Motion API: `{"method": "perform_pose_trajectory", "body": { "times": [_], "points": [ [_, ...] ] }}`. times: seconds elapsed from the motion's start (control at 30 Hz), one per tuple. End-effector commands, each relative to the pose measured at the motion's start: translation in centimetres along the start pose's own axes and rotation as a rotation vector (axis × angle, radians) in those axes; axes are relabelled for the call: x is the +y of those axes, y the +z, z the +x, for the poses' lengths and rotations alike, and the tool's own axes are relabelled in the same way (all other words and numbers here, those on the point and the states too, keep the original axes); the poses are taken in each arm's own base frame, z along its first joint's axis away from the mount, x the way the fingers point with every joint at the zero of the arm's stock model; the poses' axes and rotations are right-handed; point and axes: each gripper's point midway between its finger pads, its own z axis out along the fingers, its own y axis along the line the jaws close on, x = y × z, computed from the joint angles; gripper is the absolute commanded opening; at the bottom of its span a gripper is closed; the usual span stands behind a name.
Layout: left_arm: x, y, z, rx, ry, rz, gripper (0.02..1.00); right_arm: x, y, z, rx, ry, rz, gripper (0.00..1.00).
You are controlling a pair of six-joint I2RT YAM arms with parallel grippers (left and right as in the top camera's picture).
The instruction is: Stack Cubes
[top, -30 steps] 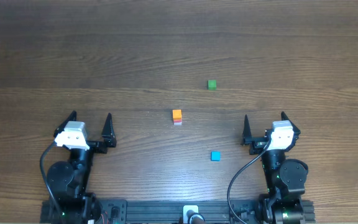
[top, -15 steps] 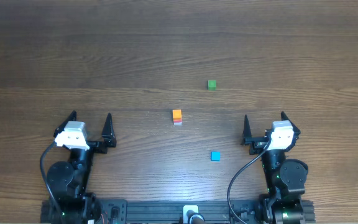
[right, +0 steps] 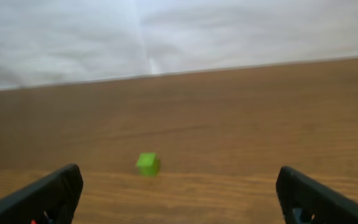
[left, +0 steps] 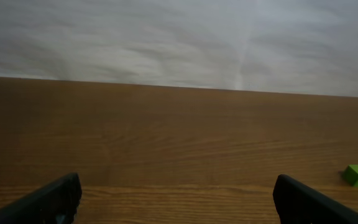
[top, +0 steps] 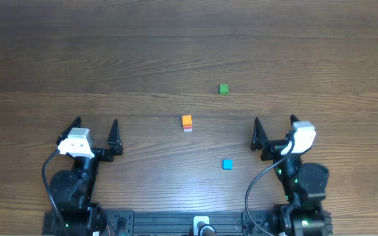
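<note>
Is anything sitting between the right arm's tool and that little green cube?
Nothing visible does. Only bare table lies between the right tool and the green cube. The blue cube sits nearer the arm bases, off that line, and the orange-topped stack is off to the side.

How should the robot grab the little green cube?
Probably from straight above, pinching two opposite flat sides of the green cube. It sits flat and alone on the table, so nothing blocks either side. The open right gripper stands nearer to it.
</note>
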Motion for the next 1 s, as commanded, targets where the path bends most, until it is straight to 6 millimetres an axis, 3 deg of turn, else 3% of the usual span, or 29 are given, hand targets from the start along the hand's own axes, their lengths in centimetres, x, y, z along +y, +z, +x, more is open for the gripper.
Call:
{"method": "perform_pose_trajectory", "body": {
  "times": [0.03,0.23,0.43,0.7,0.87,1.0],
  "points": [
    [-0.1,0.0,0.1,-0.003,0.015,0.002,1.0,1.6,1.2,-5.1,0.08,0.035,-0.04,0.993],
    [-0.1,0.0,0.1,-0.003,0.015,0.002,1.0,2.7,6.5,-7.3,0.341,0.061,-0.039,0.991],
    [-0.1,0.0,0.1,-0.003,0.015,0.002,1.0,5.7,12.0,-5.6,0.594,0.002,-0.022,0.991],
    [-0.1,0.0,0.1,-0.003,0.015,0.002,1.0,9.6,16.0,2.0,0.873,-0.005,0.034,0.991],
    [-0.1,0.0,0.1,-0.003,0.015,0.002,0.996,9.4,17.2,6.9,0.99,0.036,0.097,0.991],
    [-0.1,0.0,0.1,-0.003,0.015,0.002,1.0,7.9,17.9,9.1,1.019,0.047,0.175,0.991]
  ]
}}
